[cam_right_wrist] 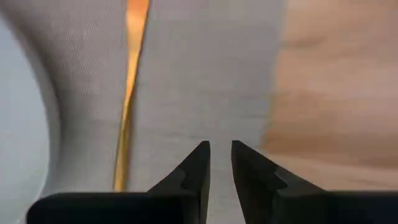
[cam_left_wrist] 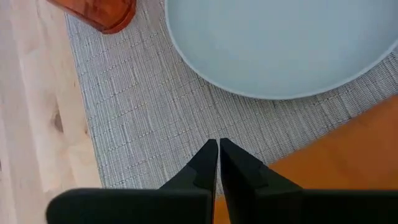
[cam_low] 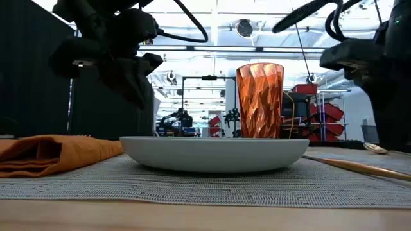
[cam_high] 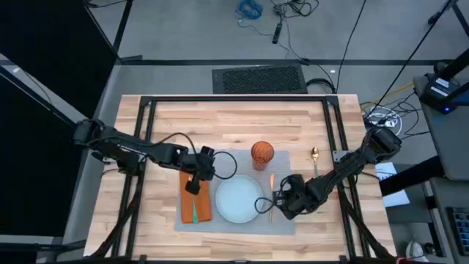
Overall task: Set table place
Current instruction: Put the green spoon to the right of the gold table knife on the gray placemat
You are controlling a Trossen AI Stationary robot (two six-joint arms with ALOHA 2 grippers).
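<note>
The grey placemat [cam_high: 282,220] lies on the light-wood table [cam_high: 234,121]. On it sit the pale-blue plate [cam_high: 238,199], the orange napkin [cam_high: 189,209] with a green-handled piece [cam_high: 195,214] lying on it, and the orange tumbler [cam_high: 262,152], which stands upright. A gold cutlery piece [cam_right_wrist: 127,106] lies on the mat right of the plate. A gold spoon [cam_high: 314,157] rests on bare wood. My left gripper [cam_left_wrist: 217,150] is shut and hangs above the napkin's far end [cam_left_wrist: 348,162]. My right gripper [cam_right_wrist: 221,150] hovers over the mat beside the gold piece, its fingers narrowly apart and empty.
A black metal frame [cam_high: 220,100] runs along the table's far edge and down both sides. Bare wood lies beyond the tumbler and to the right of the mat [cam_right_wrist: 336,81]. Cables and a dark mat lie on the floor past the far edge.
</note>
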